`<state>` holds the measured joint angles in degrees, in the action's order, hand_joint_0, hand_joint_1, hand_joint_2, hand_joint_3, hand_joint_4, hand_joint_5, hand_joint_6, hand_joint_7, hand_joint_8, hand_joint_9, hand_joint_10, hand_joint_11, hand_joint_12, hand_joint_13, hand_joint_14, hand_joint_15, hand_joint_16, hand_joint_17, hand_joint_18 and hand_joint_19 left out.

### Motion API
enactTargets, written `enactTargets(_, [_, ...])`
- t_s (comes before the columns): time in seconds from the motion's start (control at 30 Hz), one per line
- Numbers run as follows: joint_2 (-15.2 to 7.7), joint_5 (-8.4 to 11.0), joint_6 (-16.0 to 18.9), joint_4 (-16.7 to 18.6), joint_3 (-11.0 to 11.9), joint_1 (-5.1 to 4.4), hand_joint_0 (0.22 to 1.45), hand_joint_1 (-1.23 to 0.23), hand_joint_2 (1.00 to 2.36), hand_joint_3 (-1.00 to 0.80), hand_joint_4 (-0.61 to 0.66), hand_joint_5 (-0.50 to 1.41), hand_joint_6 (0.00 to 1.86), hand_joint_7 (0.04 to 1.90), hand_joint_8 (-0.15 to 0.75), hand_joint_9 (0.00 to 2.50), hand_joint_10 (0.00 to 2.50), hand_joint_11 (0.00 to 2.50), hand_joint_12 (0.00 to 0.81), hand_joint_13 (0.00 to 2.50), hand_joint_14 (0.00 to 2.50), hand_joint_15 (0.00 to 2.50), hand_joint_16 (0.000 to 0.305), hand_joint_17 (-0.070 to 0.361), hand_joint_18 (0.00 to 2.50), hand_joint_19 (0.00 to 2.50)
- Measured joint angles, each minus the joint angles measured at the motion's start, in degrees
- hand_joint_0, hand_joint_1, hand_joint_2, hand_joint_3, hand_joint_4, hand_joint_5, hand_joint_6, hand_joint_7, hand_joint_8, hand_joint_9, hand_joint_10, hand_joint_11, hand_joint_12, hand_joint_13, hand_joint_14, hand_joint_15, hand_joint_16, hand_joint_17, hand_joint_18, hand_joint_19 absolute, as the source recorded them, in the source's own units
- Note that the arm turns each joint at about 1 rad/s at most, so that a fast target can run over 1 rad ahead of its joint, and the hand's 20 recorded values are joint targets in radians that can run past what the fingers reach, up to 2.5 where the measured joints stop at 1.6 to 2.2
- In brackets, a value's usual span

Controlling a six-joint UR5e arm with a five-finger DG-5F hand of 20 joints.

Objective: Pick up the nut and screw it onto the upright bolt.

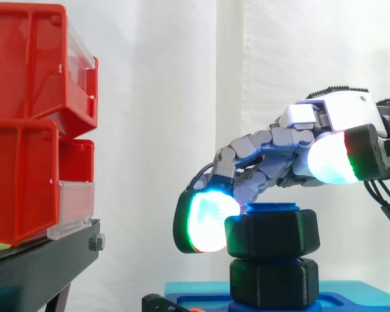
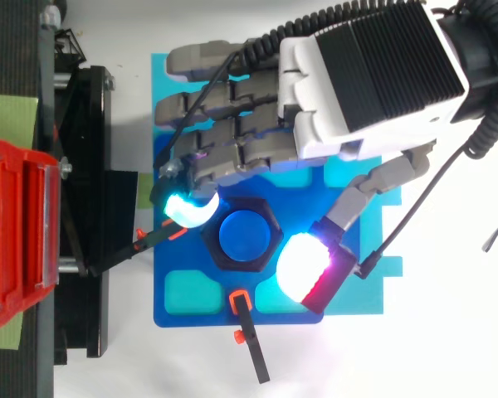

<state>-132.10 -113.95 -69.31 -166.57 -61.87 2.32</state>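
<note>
From the side, the nut [image 1: 273, 234] sits on the bolt [image 1: 273, 208] before the white curtain [image 1: 156, 130], so I judge we're mid-screwing. My robot hand [image 1: 273, 146] curls its cyan pad [image 1: 211, 221] against the nut's left face, with the thumb [image 1: 331, 159] lifted clear. Next I'd want another turn. From above, the nut sits mid blue plate [image 2: 183, 317] on the desk [image 2: 448, 348], with red bins [image 2: 17, 232] beyond the plate's left edge.

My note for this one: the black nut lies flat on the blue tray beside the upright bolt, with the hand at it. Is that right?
Not quite. The nut does not lie on the blue tray; it sits on the top of the upright bolt, well above the tray, as the side view shows. The hand is at it.
</note>
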Motion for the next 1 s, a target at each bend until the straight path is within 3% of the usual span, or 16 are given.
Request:
enactTargets(0.23, [0.0,-0.13,-0.1,-0.1,-0.3,0.56,0.46,-0.23,1.00,-0.50,-0.03,-0.02,0.51,1.16,0.267,0.86,0.00,0.00,0.343,0.49,0.00,0.00,0.032,0.073,0.00,0.00])
enactTargets(0.37, [0.0,-0.22,-0.1,-0.2,-0.7,1.11,0.47,-0.24,1.00,-0.50,-0.06,0.00,0.51,1.14,0.262,0.98,0.00,0.00,0.329,0.57,0.00,0.00,0.030,0.067,0.07,0.00])
enactTargets(0.53, [0.0,-0.55,-0.1,-0.2,-0.8,1.88,0.49,-0.25,1.00,-0.50,0.17,0.05,0.50,1.02,0.243,1.31,0.00,0.05,0.306,0.70,0.00,0.02,0.026,0.058,0.22,0.00])
enactTargets(0.8, [0.0,-1.69,-0.6,-0.2,-0.8,2.95,0.49,-0.26,1.00,-0.50,0.22,0.08,0.50,1.15,0.166,1.63,0.00,0.16,0.267,0.90,0.00,0.05,0.022,0.049,0.46,0.04])
enactTargets(0.9, [0.0,-2.16,-0.6,-0.3,-0.8,3.37,0.49,-0.25,1.00,-0.50,0.22,0.07,0.50,1.07,0.209,1.62,0.01,0.18,0.276,0.89,0.00,0.06,0.023,0.051,0.46,0.05])
enactTargets(0.97, [0.0,-2.45,-0.6,-0.3,-0.8,3.65,0.49,-0.25,1.00,-0.50,0.13,0.02,0.50,1.00,0.229,1.55,0.01,0.19,0.293,0.86,0.00,0.07,0.024,0.055,0.42,0.05])
enactTargets(1.0, [0.0,-2.61,-0.6,-0.3,-0.8,3.77,0.49,-0.25,1.00,-0.50,-0.06,0.00,0.51,1.10,0.245,1.49,0.01,0.19,0.302,0.85,0.00,0.07,0.026,0.058,0.40,0.06])
